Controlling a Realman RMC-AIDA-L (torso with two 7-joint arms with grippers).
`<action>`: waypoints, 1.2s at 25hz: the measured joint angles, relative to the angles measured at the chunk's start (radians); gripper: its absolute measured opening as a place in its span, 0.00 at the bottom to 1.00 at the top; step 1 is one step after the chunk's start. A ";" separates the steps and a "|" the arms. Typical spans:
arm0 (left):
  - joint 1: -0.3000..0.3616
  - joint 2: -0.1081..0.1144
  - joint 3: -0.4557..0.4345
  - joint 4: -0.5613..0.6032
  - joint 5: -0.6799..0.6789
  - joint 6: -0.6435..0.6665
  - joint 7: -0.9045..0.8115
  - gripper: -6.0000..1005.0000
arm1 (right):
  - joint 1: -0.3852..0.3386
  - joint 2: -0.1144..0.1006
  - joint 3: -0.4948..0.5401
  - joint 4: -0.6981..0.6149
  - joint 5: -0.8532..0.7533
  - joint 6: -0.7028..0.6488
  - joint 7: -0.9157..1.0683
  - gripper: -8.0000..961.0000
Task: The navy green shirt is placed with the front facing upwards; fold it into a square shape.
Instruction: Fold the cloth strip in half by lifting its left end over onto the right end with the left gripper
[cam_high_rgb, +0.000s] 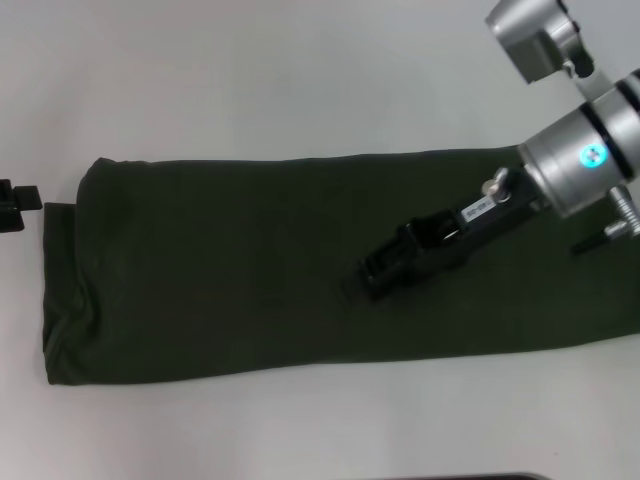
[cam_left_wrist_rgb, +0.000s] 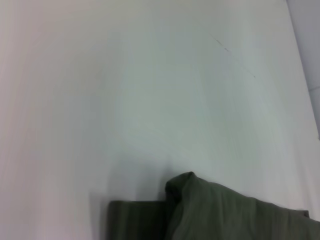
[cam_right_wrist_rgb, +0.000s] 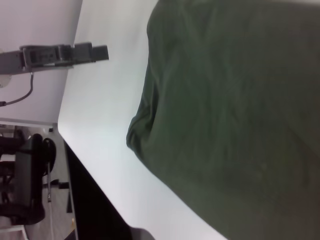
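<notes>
The navy green shirt lies on the white table as a long, flat band running left to right, plain green side up, with no lettering showing. Its left end is slightly rumpled. My right gripper is low over the band, right of its middle, pointing toward the left end. The right wrist view looks along the shirt toward that end. My left gripper is just off the shirt's left end, over bare table, and it also shows far off in the right wrist view as the left gripper. A corner of the shirt shows in the left wrist view.
Bare white table surrounds the shirt in front and behind. The table's front edge is near the bottom of the head view. Beyond the table edge are dark floor and equipment.
</notes>
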 joint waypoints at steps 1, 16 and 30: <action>0.002 -0.001 -0.002 0.000 0.000 -0.002 0.001 0.49 | 0.000 0.002 0.000 0.019 0.003 0.016 -0.002 0.55; -0.007 -0.010 -0.004 -0.024 -0.003 -0.015 0.002 0.49 | -0.025 0.006 -0.038 0.175 0.024 0.239 -0.071 0.55; -0.019 -0.019 0.009 -0.037 -0.035 0.013 0.022 0.49 | -0.062 -0.006 -0.028 0.017 0.159 0.030 -0.053 0.55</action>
